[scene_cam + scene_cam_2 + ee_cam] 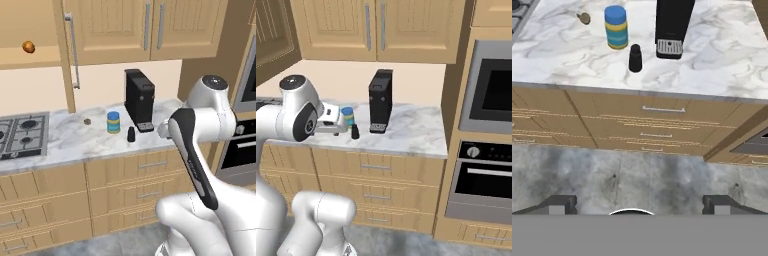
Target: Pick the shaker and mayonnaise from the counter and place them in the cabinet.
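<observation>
arm: we stand folded before the counter [75, 140] | gripper [639, 202]: jaws wide apart (nothing between), short of its edge

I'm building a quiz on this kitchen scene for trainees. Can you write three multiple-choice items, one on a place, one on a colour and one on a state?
1. Where does the shaker stand?
A. on the marble counter, in front of the mayonnaise and the coffee machine
B. on the stove
C. in a drawer

2. What colour is the mayonnaise lid?
A. red
B. blue
C. white

3. How is the gripper?
A. shut on the shaker
B. shut on the mayonnaise
C. open and holding nothing

Answers: 1 A, the hand view shows the small dark shaker on the marble, nearest the counter's front edge. 2 B, the jar's cap is blue in every view. 3 C, the fingertips stand wide apart with only floor between them.
</observation>
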### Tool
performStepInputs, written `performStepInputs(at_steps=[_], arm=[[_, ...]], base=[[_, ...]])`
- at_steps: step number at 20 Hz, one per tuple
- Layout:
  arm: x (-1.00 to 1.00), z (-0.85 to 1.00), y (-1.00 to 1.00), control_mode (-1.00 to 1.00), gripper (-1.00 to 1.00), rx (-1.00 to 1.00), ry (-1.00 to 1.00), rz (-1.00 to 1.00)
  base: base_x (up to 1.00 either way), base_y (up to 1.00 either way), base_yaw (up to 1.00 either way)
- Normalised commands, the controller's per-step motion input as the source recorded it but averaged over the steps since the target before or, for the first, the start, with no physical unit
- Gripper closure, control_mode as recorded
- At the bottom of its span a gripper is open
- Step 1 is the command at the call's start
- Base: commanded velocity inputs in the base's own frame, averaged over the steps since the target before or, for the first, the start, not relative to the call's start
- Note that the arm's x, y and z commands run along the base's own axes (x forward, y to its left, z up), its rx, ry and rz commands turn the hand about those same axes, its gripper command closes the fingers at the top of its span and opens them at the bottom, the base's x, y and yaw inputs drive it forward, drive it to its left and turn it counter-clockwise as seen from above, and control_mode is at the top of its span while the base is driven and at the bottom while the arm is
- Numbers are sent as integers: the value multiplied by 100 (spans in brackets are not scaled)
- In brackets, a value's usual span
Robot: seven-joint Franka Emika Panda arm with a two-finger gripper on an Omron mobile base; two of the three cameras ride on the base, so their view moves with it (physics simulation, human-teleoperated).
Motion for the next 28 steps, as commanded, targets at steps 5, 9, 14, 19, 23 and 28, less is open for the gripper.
performStepInputs(at_steps=[5,9,14,19,23,28], arm=[[0,0,0,100,-100,0,0,0],[0,0,0,100,-100,0,0,0],[0,0,0,100,-100,0,0,0],[0,0,0,100,-100,0,0,0],[4,0,2,-100,-100,0,0,0],[28,-18,19,-100,-100,0,0,0]], base=[[54,-24,1],[66,-1,2],[56,0,0],[32,1,0],[0,0,0],[0,0,0]])
